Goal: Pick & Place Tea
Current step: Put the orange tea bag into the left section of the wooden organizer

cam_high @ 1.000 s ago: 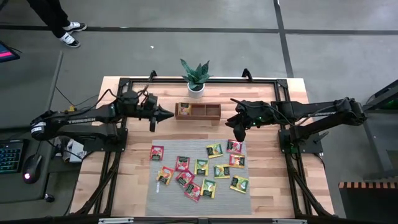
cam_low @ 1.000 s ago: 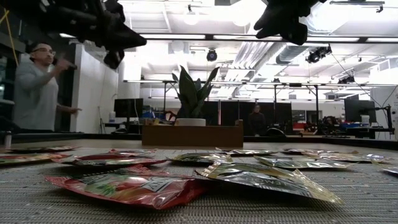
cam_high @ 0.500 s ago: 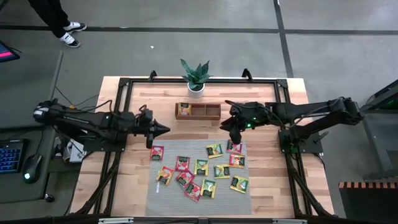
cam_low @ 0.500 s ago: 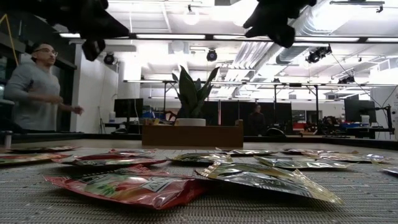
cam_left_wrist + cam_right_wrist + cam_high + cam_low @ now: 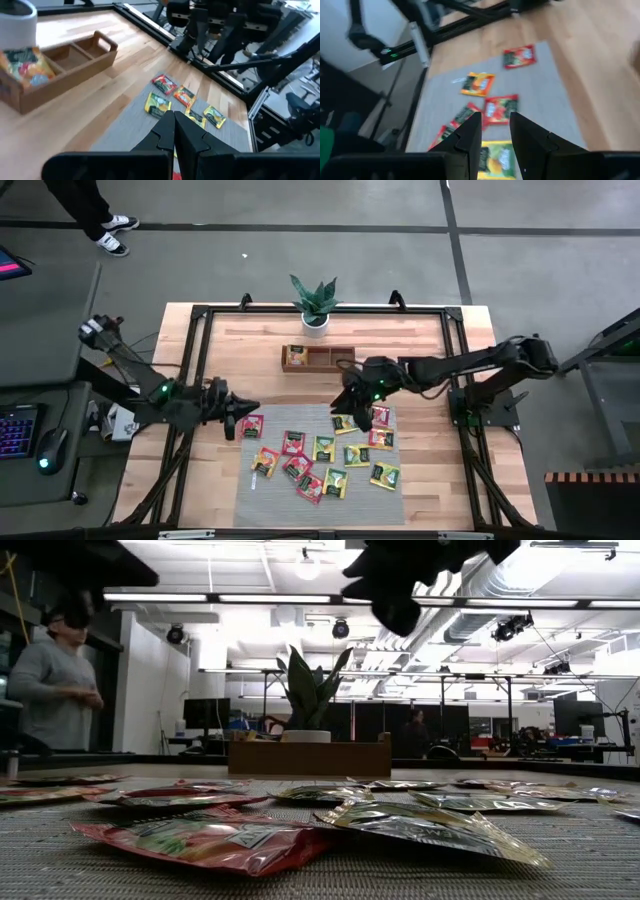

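Wooden table (image 5: pixel 430 340) with a black frame along its edges. Grey ribbed mat (image 5: pixel 275 495) lies on the near half. Brown three-compartment tray (image 5: pixel 335 360) sits beyond the mat; its left compartment is filled, the other two are bare. White pot with a green plant (image 5: pixel 315 302) stands just behind the tray at the far edge. Keyboard (image 5: pixel 15 430) and mouse (image 5: pixel 50 450) on a desk left of the table. A person (image 5: pixel 55 690) stands in the room behind; shoes (image 5: pixel 115 235) on the floor.
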{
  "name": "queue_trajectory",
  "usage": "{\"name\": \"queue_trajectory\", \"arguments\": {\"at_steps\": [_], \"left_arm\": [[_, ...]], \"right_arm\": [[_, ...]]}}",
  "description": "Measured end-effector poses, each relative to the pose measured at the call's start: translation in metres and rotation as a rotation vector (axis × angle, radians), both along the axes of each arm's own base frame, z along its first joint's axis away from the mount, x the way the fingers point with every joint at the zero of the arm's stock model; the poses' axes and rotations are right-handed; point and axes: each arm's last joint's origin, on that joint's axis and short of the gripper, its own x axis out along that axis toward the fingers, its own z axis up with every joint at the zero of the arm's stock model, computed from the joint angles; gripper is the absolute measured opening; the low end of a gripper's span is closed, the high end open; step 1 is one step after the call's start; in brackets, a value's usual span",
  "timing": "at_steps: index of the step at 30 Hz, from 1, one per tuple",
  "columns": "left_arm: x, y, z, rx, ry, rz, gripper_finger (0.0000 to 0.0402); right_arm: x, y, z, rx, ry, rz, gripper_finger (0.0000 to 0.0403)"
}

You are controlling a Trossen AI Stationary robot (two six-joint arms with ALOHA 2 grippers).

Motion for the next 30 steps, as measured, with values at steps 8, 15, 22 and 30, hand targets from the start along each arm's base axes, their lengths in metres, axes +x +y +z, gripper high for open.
{"name": "queue_trajectory", "arguments": {"at_steps": [8,15,22,30], "left_arm": [[-0.004,-0.034,-0.02,-0.081,-0.009,0.023,0.0],[0.002,-0.06,-0.033,-0.098,-0.032,-0.006,0.0],[-0.006,-0.076,-0.036,-0.12,-0.037,-0.084,0.0],[-0.023,-0.089,-0.036,-0.151,-0.018,-0.204,0.0]], "right_arm": [[0.021,0.018,-0.012,-0.024,-0.047,0.088,0.0098],[0.057,0.034,-0.003,-0.058,-0.078,0.106,0.0097],[0.093,0.052,0.003,-0.086,-0.006,0.166,0.0066],[0.124,0.074,-0.005,-0.13,0.071,0.271,0.0006]]}}
